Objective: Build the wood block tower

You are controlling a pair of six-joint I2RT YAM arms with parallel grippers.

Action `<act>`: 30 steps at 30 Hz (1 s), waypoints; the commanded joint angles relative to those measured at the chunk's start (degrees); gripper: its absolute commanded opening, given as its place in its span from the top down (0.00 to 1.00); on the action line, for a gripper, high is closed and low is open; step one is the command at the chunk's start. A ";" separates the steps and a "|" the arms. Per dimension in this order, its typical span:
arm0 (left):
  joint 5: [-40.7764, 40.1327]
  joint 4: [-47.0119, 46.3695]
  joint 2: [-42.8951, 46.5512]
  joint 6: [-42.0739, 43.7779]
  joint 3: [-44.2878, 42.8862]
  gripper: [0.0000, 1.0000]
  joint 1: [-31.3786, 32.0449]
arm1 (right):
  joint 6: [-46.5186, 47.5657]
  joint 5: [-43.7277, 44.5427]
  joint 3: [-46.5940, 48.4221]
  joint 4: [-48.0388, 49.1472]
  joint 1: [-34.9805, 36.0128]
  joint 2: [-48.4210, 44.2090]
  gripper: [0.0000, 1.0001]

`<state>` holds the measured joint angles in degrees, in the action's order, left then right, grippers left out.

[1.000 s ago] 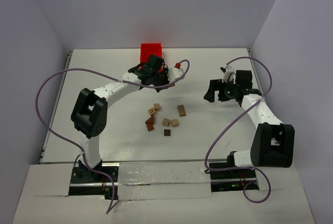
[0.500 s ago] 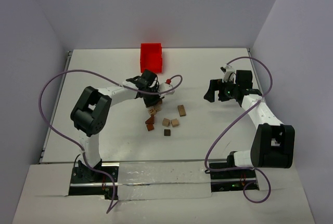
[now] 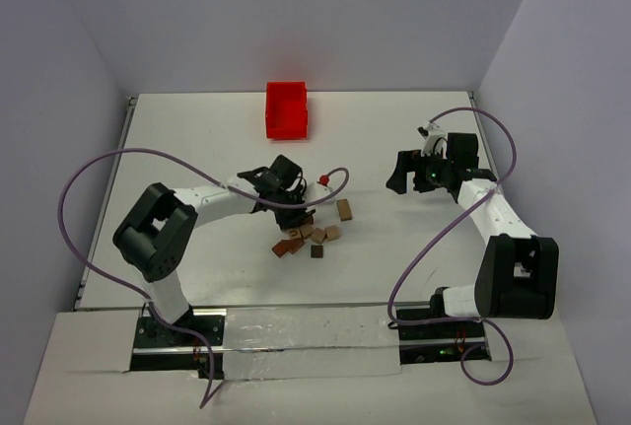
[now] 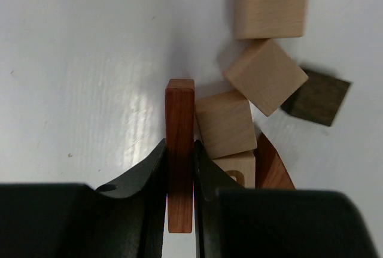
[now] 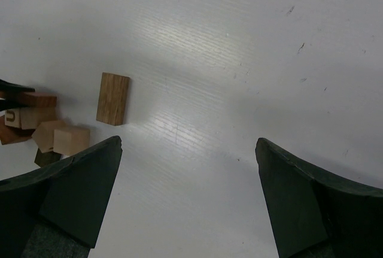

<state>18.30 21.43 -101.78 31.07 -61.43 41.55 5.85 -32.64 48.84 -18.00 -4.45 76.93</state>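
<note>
Block (image 4: 180, 108), reddish-brown, clamped in left claw (image 4: 179, 150), lettered cube (image 4: 239, 169) half hidden

Matt, finely grained wood: a smooth reddish-brown block (image 4: 179, 102), pale tan cubes (image 4: 265, 75) just right of it, a dark brown block (image 4: 317, 97) farther right. Left gripper (image 4: 179, 147) of matt black plastic. White worktop (image 4: 78, 60), smooth, faintly ribbed, softly sheened.

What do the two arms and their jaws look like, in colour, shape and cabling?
Both the left arm and the right arm have white links between bulky black joints. A thin purple cable loops loosely along each one. The jaws are plain black and wedge-shaped. A small red piece sits near the left wrist.
</note>
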 commanded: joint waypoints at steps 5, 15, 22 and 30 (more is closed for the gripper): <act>4.39 1.08 2.49 -1.48 -2.22 1.00 2.82 | 0.31 -0.67 1.79 1.47 -0.22 -2.56 0.00; 10.14 17.03 -0.36 8.63 -17.44 1.00 -0.52 | 0.31 -0.96 2.16 1.36 -0.24 -1.84 0.00; 18.96 42.85 -13.87 25.26 -37.76 0.99 -4.92 | 0.61 -0.93 2.27 1.12 -0.25 -1.39 0.00; 21.88 50.02 -24.83 30.25 -46.10 0.94 -7.06 | 0.88 -1.02 2.54 0.86 -0.26 -0.40 0.00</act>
<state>35.16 64.25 -124.31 56.11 -104.60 35.22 5.89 -32.81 48.84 -18.04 -4.45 76.53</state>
